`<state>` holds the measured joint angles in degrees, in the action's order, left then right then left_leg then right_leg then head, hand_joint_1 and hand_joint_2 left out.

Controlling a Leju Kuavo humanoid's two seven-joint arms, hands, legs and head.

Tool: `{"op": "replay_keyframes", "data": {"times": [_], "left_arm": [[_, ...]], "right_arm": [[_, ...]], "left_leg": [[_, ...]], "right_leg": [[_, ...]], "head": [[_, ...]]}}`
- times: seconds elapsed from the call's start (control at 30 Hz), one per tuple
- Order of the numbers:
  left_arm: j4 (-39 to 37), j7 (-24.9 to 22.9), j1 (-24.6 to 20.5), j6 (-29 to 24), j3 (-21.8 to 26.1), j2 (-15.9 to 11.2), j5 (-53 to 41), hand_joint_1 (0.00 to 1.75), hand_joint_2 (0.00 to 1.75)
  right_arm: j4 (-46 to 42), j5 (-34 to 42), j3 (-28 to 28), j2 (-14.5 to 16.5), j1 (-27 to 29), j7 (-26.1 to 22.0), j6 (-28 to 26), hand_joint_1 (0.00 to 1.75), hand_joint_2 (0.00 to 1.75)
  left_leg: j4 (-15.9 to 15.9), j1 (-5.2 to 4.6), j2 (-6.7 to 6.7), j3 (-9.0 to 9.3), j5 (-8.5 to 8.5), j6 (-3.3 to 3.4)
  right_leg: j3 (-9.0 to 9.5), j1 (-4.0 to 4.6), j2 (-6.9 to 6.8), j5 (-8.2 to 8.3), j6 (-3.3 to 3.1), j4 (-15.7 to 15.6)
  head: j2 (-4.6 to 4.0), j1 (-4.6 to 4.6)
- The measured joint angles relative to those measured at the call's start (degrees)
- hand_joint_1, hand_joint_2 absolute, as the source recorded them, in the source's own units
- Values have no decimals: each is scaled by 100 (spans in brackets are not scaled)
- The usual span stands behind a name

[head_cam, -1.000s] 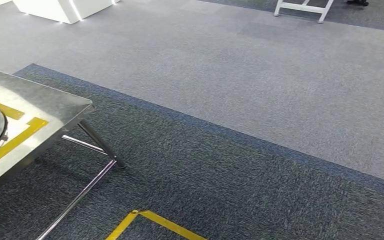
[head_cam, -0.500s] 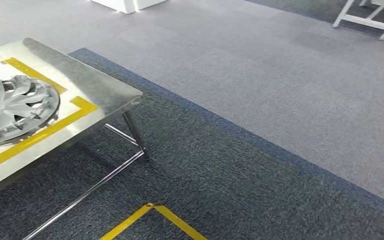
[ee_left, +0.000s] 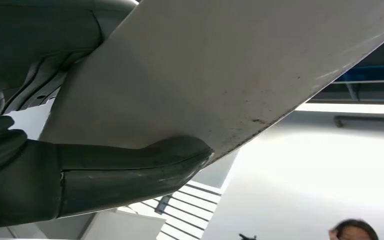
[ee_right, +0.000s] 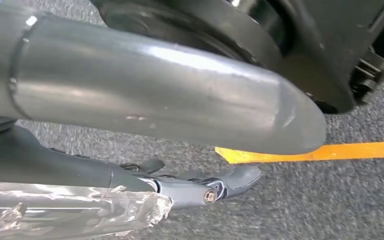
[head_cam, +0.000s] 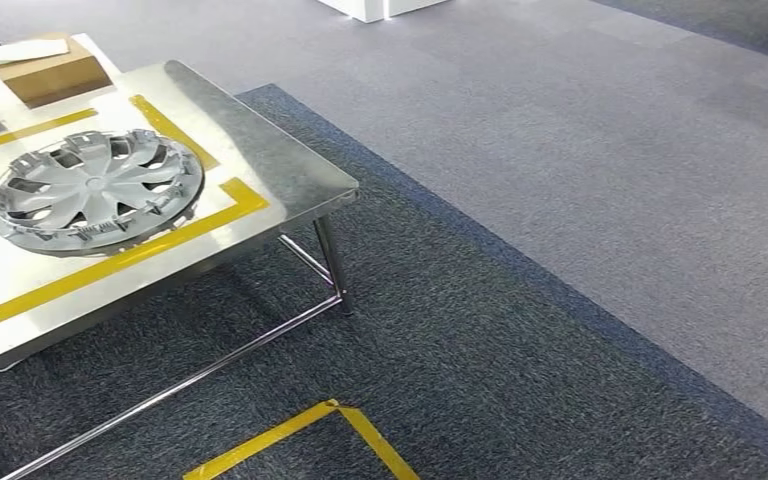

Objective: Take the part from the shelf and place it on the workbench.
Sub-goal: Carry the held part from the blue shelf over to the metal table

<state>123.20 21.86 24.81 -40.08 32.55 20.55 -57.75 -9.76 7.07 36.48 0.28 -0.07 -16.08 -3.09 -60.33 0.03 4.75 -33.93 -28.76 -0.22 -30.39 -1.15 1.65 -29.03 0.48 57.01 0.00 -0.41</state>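
The part, a broad flat grey panel, is gripped by the left hand, thumb pressed against its face, its long axis not determinable; the right hand hangs over carpet, fingers extended and holding nothing.

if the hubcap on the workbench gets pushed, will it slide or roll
Likely slide: the hubcap lies flat on the smooth metal workbench. It looks thin and slotted, so probably light, slightly flexible, and apt to spin if pushed off-centre.
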Motion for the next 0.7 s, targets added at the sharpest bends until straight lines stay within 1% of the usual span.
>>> {"op": "replay_keyframes", "data": {"times": [0.03, 0.07, 0.1, 0.13, 0.17, 0.2, 0.23, 0.27, 0.3, 0.33, 0.37, 0.4, 0.43, 0.47, 0.5, 0.53, 0.57, 0.6, 0.63, 0.67, 0.7], "left_arm": [[-1, 0, -5, -2, -1, -1, 0, 175, 175], [-1, 0, -12, -3, -3, -1, 0, 175, 175], [-1, 0, -16, -3, -5, -1, 0, 175, 175], [-2, -1, -14, -2, -7, -2, 1, 175, 175], [-2, -2, -12, -2, -7, -2, 3, 175, 175], [-3, -3, -10, -1, -7, -3, 4, 175, 175], [-3, -5, -11, -1, -7, -3, 6, 175, 175], [-3, -6, -13, -1, -7, -4, 7, 175, 175], [-3, -7, -20, 0, -8, -5, 6, 175, 175], [-2, -9, -27, 1, -9, -7, 3, 175, 175], [-2, -16, -26, 1, -10, -7, 1, 175, 175], [-2, -24, -19, 2, -12, -7, -2, 175, 175], [-3, -32, -5, 2, -12, -7, -3, 175, 175], [-3, -37, 6, 1, -12, -7, -2, 175, 175], [-3, -37, 7, -1, -14, -5, -1, 175, 175], [-4, -37, 2, -2, -17, -2, -1, 175, 175], [-5, -37, -3, -3, -21, 2, -1, 175, 175], [-8, -37, -7, -2, -25, 5, 0, 175, 175], [-10, -37, -7, -2, -27, 8, -1, 175, 175], [-12, -37, -6, -1, -27, 8, -1, 175, 175], [-14, -37, -5, 0, -27, 8, -1, 175, 175]], "right_arm": [[0, 0, -1, 6, 5, -1, -3, 0, 0], [1, 0, -2, 3, 13, -2, -7, 0, 0], [1, 0, -2, 3, 21, -1, -10, 0, 0], [2, -1, -2, 3, 24, -1, -13, 0, 0], [2, -1, -1, 3, 24, -1, -13, 0, 0], [1, -1, -1, 3, 21, -1, -13, 0, 0], [1, -1, -1, 3, 18, -1, -12, 0, 0], [0, -1, -1, 3, 16, -1, -11, 0, 0], [0, -1, -1, 3, 16, -1, -11, 0, 0], [0, 0, -1, 3, 15, -1, -11, 0, 0], [0, 0, -1, 3, 11, -1, -11, 0, 0], [0, 0, -1, 3, 3, -1, -13, 0, 0], [-1, 1, -1, 3, -8, -2, -14, 0, 0], [-1, -1, -1, 3, -18, -2, -15, 0, 0], [-1, -1, -1, 3, -22, -2, -17, 0, 0], [-1, -1, -1, 4, -20, -2, -20, 0, 0], [-1, -1, 0, 4, -13, -1, -21, 0, 0], [-1, -1, 1, 5, -3, 0, -23, 0, 0], [-1, -1, 3, 5, 7, 2, -26, 0, 0], [-1, -1, 4, 4, 15, 4, -28, 0, 0], [-1, -1, 5, 4, 20, 6, -33, 0, 0]], "left_leg": [[-291, 2, -178, -134, -171, -26], [-668, 11, -313, -318, -363, -53], [-1035, 27, -383, -498, -513, -74], [-1282, 41, -417, -618, -572, -90], [-1330, 50, -435, -640, -518, -98], [-1156, 55, -456, -547, -363, -96], [-810, 53, -518, -361, -150, -81], [-422, 33, -650, -151, 12, -58], [-87, 10, -769, 24, 108, -23], [127, -14, -864, 130, 139, 13], [214, -36, -899, 162, 111, 45], [239, -43, -841, 157, 102, 81], [255, -30, -775, 159, 112, 115], [274, -15, -708, 167, 125, 150], [293, 3, -642, 178, 141, 185], [307, 21, -578, 189, 152, 211], [306, 22, -514, 186, 152, 227], [304, 22, -439, 183, 152, 236], [302, 20, -360, 186, 149, 240], [300, 20, -276, 192, 146, 239], [297, 21, -191, 204, 140, 234]], "right_leg": [[9, 1, -77, -2, -28, -10], [12, 6, -154, -12, -49, -12], [16, 12, -237, -22, -57, -11], [23, 16, -319, -33, -59, -10], [35, 17, -397, -46, -54, -10], [56, 18, -468, -61, -44, -9], [86, 18, -537, -80, -31, -9], [112, 28, -601, -102, -11, -9], [124, 43, -657, -130, 18, -3], [138, 61, -719, -156, 50, -1], [148, 76, -782, -178, 82, -3], [174, 82, -851, -193, 114, -10], [196, 74, -887, -213, 144, -14], [195, 66, -813, -265, 174, 34], [146, 58, -674, -369, 199, 179], [15, 48, -492, -530, 218, 455], [-164, 46, -320, -719, 228, 836], [-373, 44, -235, -879, 234, 1235], [-551, 43, -195, -951, 239, 1536], [-644, 43, -178, -896, 238, 1637], [-631, 43, -163, -725, 233, 1507]], "head": [[0, -17], [0, -33], [0, -36], [0, -35], [0, -36], [0, -38], [0, -37], [0, -37], [0, -40], [0, -35], [0, -33], [0, -32], [1, -27], [1, -21], [1, -9], [1, 8], [1, 25], [1, 33], [0, 37], [0, 37], [0, 38]]}}
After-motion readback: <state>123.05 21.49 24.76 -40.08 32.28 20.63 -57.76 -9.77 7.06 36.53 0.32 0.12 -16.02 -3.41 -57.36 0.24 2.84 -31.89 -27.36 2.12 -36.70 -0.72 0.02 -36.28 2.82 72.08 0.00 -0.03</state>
